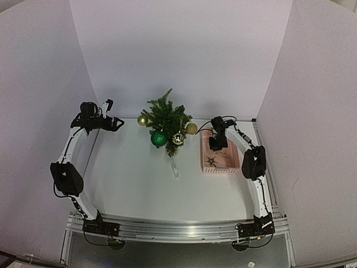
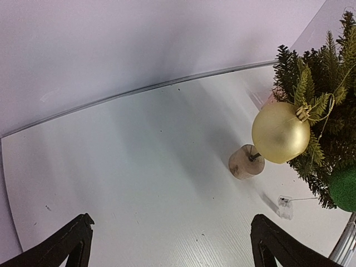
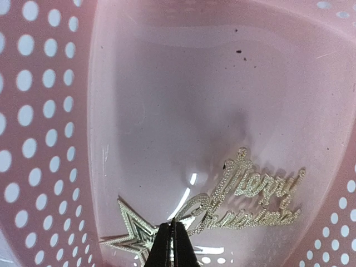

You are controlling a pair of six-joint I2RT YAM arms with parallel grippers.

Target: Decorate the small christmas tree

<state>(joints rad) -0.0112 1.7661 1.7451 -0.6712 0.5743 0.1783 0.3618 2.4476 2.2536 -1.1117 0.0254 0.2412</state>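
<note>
The small christmas tree (image 1: 167, 118) stands at the back middle of the table, with gold balls (image 1: 143, 120) and a green ball (image 1: 159, 138) hanging on it. In the left wrist view its branches (image 2: 328, 83), one gold ball (image 2: 280, 132) and its pale round base (image 2: 246, 161) show at the right. My left gripper (image 1: 114, 114) hovers open and empty left of the tree (image 2: 169, 242). My right gripper (image 1: 215, 144) reaches down into the pink basket (image 1: 235, 166). Its tips (image 3: 173, 222) are shut on one arm of a glittery star ornament (image 3: 132, 231) lying on the basket floor.
A glittery "Merry Christmas" sign (image 3: 256, 194) lies beside the star in the basket, whose perforated walls (image 3: 44, 139) close in on both sides. A small clear box on a thin wire (image 1: 174, 167) lies in front of the tree. White panels wall the table.
</note>
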